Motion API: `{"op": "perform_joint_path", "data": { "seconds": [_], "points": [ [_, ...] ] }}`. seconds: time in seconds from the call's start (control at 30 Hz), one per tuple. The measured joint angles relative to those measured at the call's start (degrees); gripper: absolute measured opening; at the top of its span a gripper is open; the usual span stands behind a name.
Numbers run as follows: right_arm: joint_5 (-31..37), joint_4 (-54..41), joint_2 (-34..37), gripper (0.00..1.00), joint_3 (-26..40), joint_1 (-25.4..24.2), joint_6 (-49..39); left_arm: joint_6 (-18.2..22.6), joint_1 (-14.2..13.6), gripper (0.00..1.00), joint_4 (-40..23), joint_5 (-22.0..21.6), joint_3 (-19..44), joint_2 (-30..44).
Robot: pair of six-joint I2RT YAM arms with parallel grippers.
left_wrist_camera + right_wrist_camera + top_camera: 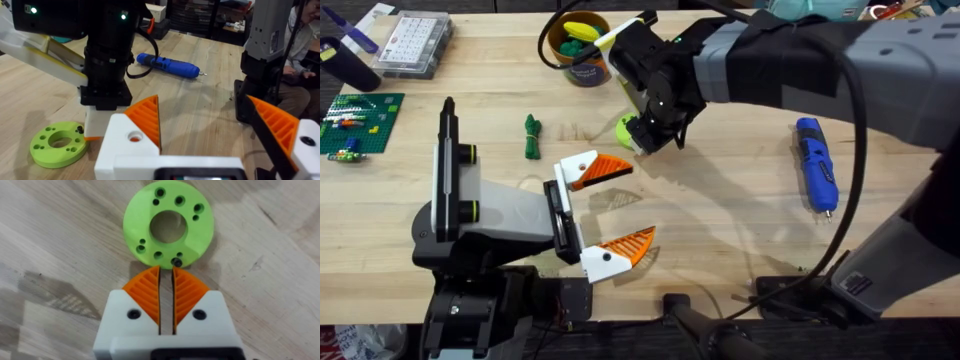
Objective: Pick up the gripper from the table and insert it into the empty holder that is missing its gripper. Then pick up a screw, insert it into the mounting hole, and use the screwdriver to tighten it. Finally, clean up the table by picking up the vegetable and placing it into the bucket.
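Observation:
My right gripper (166,270) is shut, its orange pads almost touching, and points down at a lime green ring-shaped disc (169,226) with several holes. A small black screw (176,261) sits in a hole at the disc's edge, just past the fingertips. From above, the right gripper (642,140) has reached across to the disc (625,128). My left gripper (640,198) stands open and empty near the table's middle. The blue screwdriver (816,165) lies to the right. The green vegetable (531,135) lies left of the disc. The orange bucket (582,45) stands at the back. The task's loose gripper and holder are out of view.
A clear compartment box (415,42) sits at the back left, with a green baseplate (355,120) carrying small pieces at the left edge. The bucket holds yellow and green toys. Bare wood lies between the left gripper and the screwdriver.

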Motion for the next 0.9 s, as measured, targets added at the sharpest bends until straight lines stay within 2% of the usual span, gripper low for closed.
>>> {"op": "perform_joint_path", "data": {
  "seconds": [0.9],
  "points": [
    [-0.04, -2.63, 0.00, 0.121, 0.00, 0.00, -0.08, 0.00, 0.01, 0.990, -1.18, -0.05, 0.01, 0.01]
  ]
}}
